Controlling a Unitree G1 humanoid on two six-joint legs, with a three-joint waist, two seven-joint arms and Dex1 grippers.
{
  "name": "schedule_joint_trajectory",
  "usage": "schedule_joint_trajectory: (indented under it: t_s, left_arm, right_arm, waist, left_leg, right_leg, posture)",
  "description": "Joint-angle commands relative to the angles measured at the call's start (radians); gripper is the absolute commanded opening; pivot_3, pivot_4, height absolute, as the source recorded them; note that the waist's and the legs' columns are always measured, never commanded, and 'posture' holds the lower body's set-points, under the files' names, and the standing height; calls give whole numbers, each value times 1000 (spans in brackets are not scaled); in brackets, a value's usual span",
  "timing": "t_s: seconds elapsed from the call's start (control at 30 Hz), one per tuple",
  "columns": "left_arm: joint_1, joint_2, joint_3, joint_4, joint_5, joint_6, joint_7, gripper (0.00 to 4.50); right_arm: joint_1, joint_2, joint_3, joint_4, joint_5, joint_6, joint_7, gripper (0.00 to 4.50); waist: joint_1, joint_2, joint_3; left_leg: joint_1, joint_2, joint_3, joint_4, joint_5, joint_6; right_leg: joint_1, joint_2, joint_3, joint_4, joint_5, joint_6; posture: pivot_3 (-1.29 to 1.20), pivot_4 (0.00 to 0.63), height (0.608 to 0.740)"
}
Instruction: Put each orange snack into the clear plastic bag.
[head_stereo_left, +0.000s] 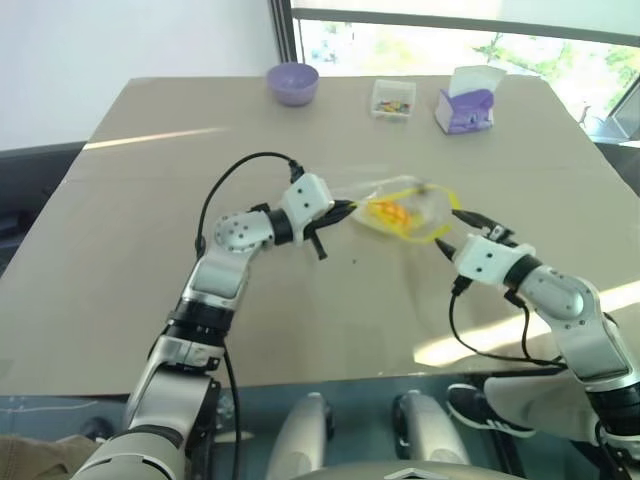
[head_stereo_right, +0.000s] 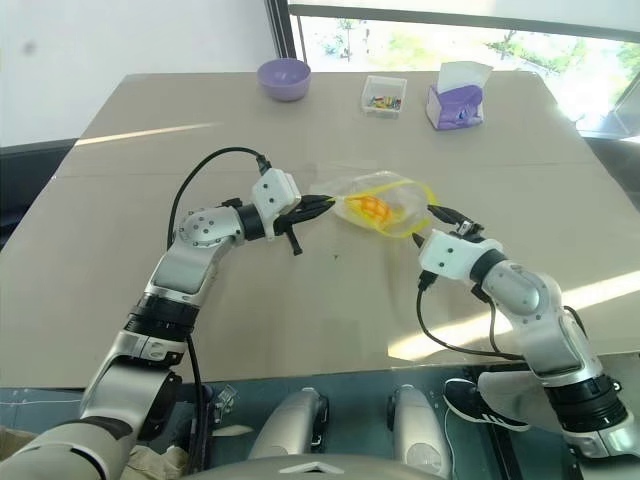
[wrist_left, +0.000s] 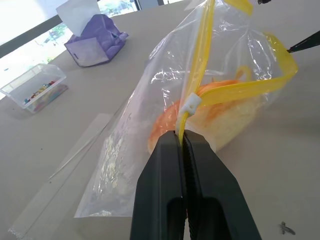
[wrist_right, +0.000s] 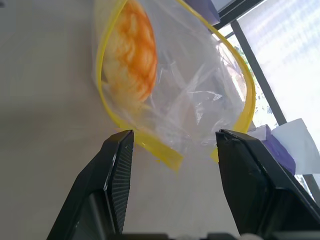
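Right gripper (wrist_right: 172, 145) stands wide and holds nothing, just short of the yellow mouth of the clear plastic bag (head_stereo_left: 405, 205). Left gripper (wrist_left: 183, 145) is pinched tight on that yellow strip, holding the bag mid-bench (head_stereo_left: 150, 200). One orange snack (wrist_right: 132, 50) sits inside the bag. Beyond, at the far edge: purple bowl (head_stereo_left: 292, 83), small clear box (head_stereo_left: 393, 98), tissue box (head_stereo_left: 466, 103).

Both arms are silver-grey metal with black bands at the joints. Each wrist carries a white, boxy housing, and a thin black cable loops from it back along the forearm. The left gripper (wrist_left: 186, 150) and right gripper (wrist_right: 172, 145) each have 2 matte black, wedge-shaped fingers (wrist_right: 117, 175) with finely ribbed inner pads.
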Motion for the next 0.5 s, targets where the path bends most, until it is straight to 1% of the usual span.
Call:
schedule_joint_trajectory:
  t_s: [0.03,0.1,0.13,0.17,0.23,0.27,0.3,0.4,0.43,0.47,0.5]
  left_arm:
    - [-19,8,27,-28,-19,-2,-2,0]
    - [-15,10,23,-33,-16,-5,-1,0]
    - [-13,10,23,-35,-15,-4,-1,0]
    - [-13,11,22,-36,-15,-4,0,0]
    - [-14,11,22,-35,-14,-4,1,0]
    - [-13,12,23,-38,-15,-2,2,0]
    - [-12,12,23,-40,-15,-1,2,0]
    - [-9,14,23,-44,-15,0,2,0]
    - [-9,13,23,-45,-15,1,3,0]
    - [-9,13,22,-47,-16,2,2,0]
    - [-8,13,22,-49,-17,3,2,0]
  right_arm:
    - [1,-1,-45,-13,23,-16,4,3034]
    - [-6,7,-41,-8,28,-16,6,3598]
    - [-13,13,-38,-4,10,-20,-13,4097]
    - [-18,17,-37,0,-4,-23,-27,4484]
    - [-22,20,-37,6,-16,-26,-38,4484]
    - [-19,22,-38,7,-9,-24,-33,4307]
    - [-17,23,-40,8,-4,-24,-31,3963]
    - [-16,24,-42,9,-5,-27,-33,2614]
    - [-16,23,-43,11,-6,-30,-35,2263]
    - [-18,20,-42,15,-18,-33,-41,1736]
    - [-22,18,-40,21,-29,-41,-50,1736]
  waist:
    - [0,0,0]
    - [0,0,0]
    - [0,0,0]
    - [0,0,0]
    - [0,0,0]
    - [0,0,0]
    - [0,0,0]
    - [0,0,0]
    - [0,0,0]
    - [0,0,0]
    - [0,0,0]
  left_leg:
    - [0,0,0,0,0,0]
    - [0,0,0,0,0,0]
    - [0,0,0,0,0,0]
    - [0,0,0,0,0,0]
    - [0,0,0,0,0,0]
    - [0,0,0,0,0,0]
    - [0,0,0,0,0,0]
    - [0,0,0,0,0,0]
    - [0,0,0,0,0,0]
    - [0,0,0,0,0,0]
    - [0,0,0,0,0,0]
  right_leg:
    - [0,0,0,0,0,0]
    - [0,0,0,0,0,0]
    - [0,0,0,0,0,0]
    - [0,0,0,0,0,0]
    - [0,0,0,0,0,0]
    - [0,0,0,0,0,0]
    - [0,0,0,0,0,0]
    - [0,0,0,0,0,0]
    - [0,0,0,0,0,0]
    - [0,0,0,0,0,0]
    - [0,0,0,0,0,0]
  posture:
    - [0,150,740]
    - [0,150,740]
    - [0,150,740]
    - [0,150,740]
    - [0,150,740]
    - [0,150,740]
    - [0,150,740]
    - [0,150,740]
    - [0,150,740]
    - [0,150,740]
    - [0,150,740]
